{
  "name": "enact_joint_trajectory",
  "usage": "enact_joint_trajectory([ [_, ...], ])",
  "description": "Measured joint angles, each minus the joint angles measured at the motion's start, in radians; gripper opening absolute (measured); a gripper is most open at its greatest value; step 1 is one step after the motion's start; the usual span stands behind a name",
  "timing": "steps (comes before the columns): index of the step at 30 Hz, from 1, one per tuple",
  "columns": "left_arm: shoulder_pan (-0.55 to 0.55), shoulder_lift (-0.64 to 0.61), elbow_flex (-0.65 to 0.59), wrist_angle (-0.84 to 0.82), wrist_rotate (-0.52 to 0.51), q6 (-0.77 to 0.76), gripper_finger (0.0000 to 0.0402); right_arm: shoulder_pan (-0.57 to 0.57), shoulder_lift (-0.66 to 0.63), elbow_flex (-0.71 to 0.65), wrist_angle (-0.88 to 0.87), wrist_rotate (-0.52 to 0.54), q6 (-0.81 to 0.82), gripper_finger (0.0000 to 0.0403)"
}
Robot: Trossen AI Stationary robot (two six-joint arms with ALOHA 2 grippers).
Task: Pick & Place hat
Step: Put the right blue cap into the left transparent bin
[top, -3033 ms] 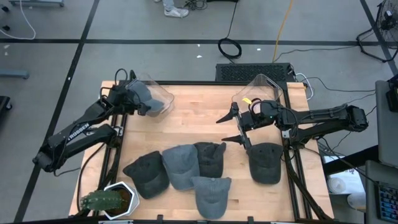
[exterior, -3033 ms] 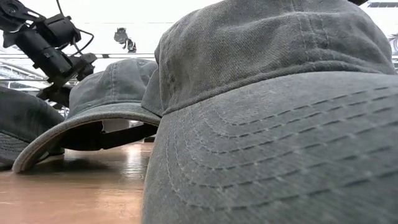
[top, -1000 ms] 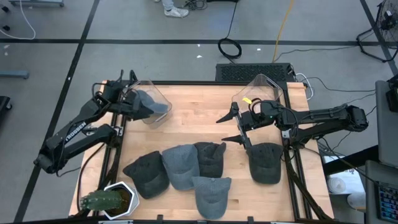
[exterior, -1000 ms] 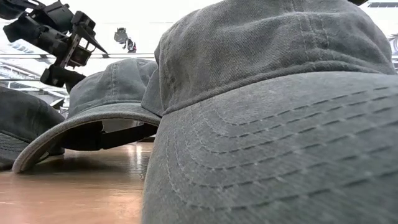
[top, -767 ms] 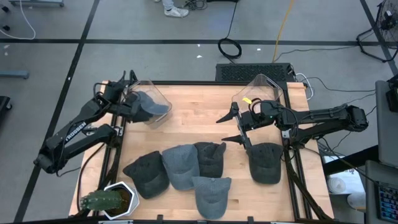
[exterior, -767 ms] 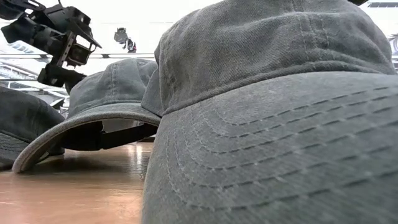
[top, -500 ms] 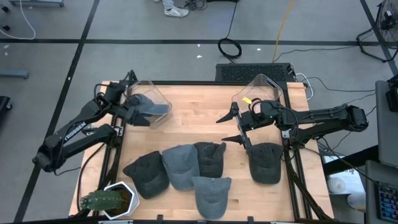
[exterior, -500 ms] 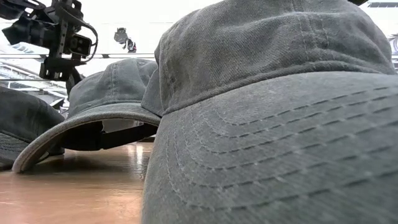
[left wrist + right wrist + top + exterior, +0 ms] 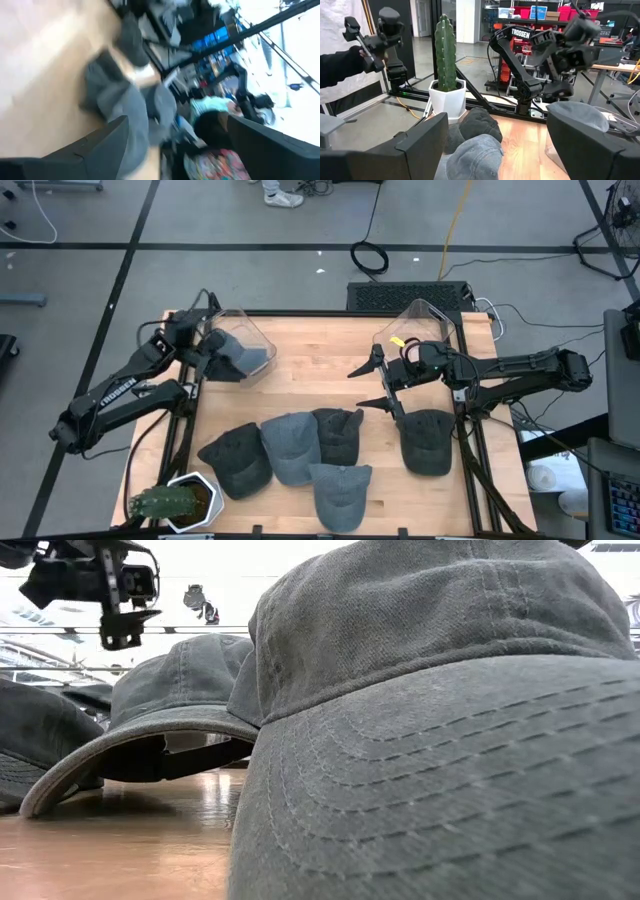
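Pulling back from the left bin (image 9: 243, 340), the left gripper (image 9: 205, 350) now hovers just outside its open side with fingers spread wide and empty; three seconds ago it was deep at the bin's mouth. A grey hat (image 9: 240, 348) lies inside that bin, so I judge this placement done and the arm free for another. Five more hats wait on the table (image 9: 310, 370): four clustered at the front, among them two grey hats (image 9: 291, 446), and one dark hat (image 9: 427, 442) below the right gripper (image 9: 372, 385), which has not moved, fingers wide and empty.
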Motion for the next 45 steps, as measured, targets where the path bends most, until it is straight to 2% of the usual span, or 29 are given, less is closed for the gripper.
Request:
enact_joint_trajectory([
  [3, -0.019, -0.015, 0.0, 0.086, -0.142, 0.003, 0.0349, 0.0, 0.0, 0.0, 0.0, 0.0, 0.0, 0.0329],
  [6, -0.051, -0.01, 0.0, 0.091, -0.306, 0.016, 0.0349, 0.0, 0.0, 0.0, 0.0, 0.0, 0.0, 0.0329],
  [10, -0.106, 0.02, 0.0, 0.098, -0.354, 0.051, 0.0349, 0.0, 0.0, 0.0, -0.003, 0.0, -0.001, 0.0329],
  [14, -0.212, 0.025, 0.017, 0.093, -0.527, 0.249, 0.0349, 0.0, 0.0, 0.0, -0.003, 0.0, -0.002, 0.0329],
  [16, -0.299, 0.018, 0.051, 0.049, -0.65, 0.379, 0.0349, 0.0, 0.0, 0.0, -0.003, 0.0, -0.002, 0.0329],
  [18, -0.393, 0.016, 0.103, -0.043, -0.821, 0.505, 0.0349, 0.0, 0.0, 0.0, -0.005, 0.0, -0.002, 0.0329],
  [20, -0.485, 0.02, 0.158, -0.172, -0.999, 0.532, 0.0349, 0.0, 0.0, 0.0, -0.016, 0.0, -0.002, 0.0329],
  [22, -0.568, 0.03, 0.183, -0.304, -1.143, 0.462, 0.0349, 0.0, 0.0, 0.0, -0.029, 0.0, -0.005, 0.0329],
  [26, -0.696, 0.065, 0.173, -0.507, -1.363, 0.283, 0.0349, 0.0, 0.0, 0.0, -0.037, 0.0, -0.034, 0.0329],
  [29, -0.77, 0.096, 0.177, -0.537, -1.498, 0.244, 0.0349, 0.0, 0.0, 0.0, -0.037, 0.0, -0.06, 0.0329],
  [32, -0.859, 0.139, 0.184, -0.476, -1.618, 0.281, 0.0349, 0.0, 0.0, 0.0, -0.037, 0.0, -0.076, 0.0329],
  [36, -0.997, 0.271, 0.185, -0.392, -1.669, 0.415, 0.0349, 0.0, 0.0, 0.0, -0.048, 0.0, -0.081, 0.0329],
  [38, -1.059, 0.35, 0.187, -0.395, -1.704, 0.421, 0.0349, -0.005, 0.0, 0.0, -0.059, 0.0, -0.094, 0.0329],
  [41, -1.125, 0.441, 0.244, -0.491, -1.804, 0.281, 0.0349, -0.022, 0.0, 0.0, -0.073, 0.0, -0.116, 0.0329],
  [45, -1.177, 0.537, 0.353, -0.833, -1.867, -0.036, 0.0349, -0.058, 0.0, 0.0, -0.09, 0.001, -0.141, 0.0329],
])
